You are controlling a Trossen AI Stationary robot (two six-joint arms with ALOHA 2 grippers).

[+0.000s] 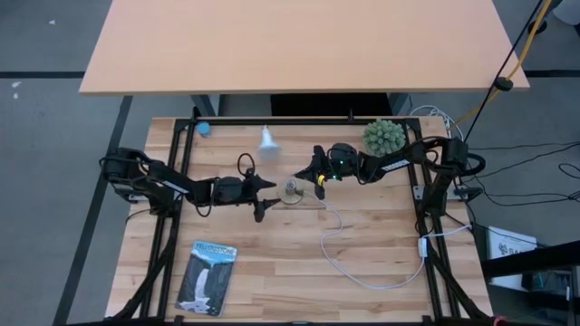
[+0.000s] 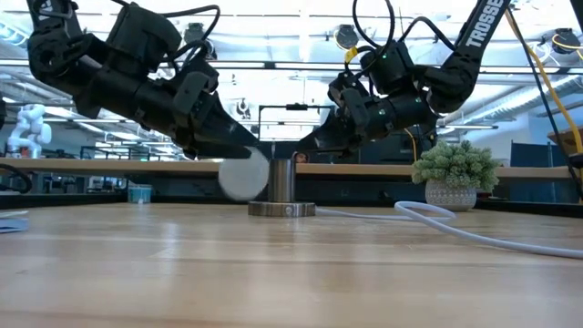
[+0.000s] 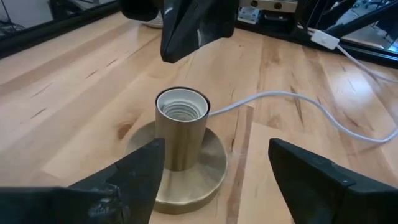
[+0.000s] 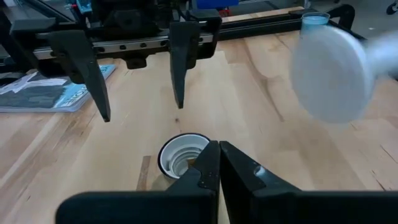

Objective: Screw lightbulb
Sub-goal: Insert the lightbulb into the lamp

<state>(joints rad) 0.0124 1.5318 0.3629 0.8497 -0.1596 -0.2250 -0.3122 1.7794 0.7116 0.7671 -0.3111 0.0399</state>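
The lightbulb [image 1: 268, 140] lies on its side on the table, beyond the socket; in the right wrist view its white globe [image 4: 329, 71] shows. The brass socket [image 3: 181, 127] stands upright on its round base at the table's middle, its threaded mouth up. My left gripper [image 1: 265, 199] is open, left of the socket; in its wrist view its fingers [image 3: 217, 162] stand either side of the socket's near part, with no touch showing. My right gripper [image 1: 315, 175] is shut, hovering just right of and above the socket's mouth [image 4: 183, 155].
The socket's white cord [image 1: 362, 263] runs toward the table's near right. A blue Yellowstone magazine [image 1: 208, 276] lies at the near left. A small potted plant [image 1: 384, 136] stands at the far right, a small blue thing [image 1: 205, 129] at the far left.
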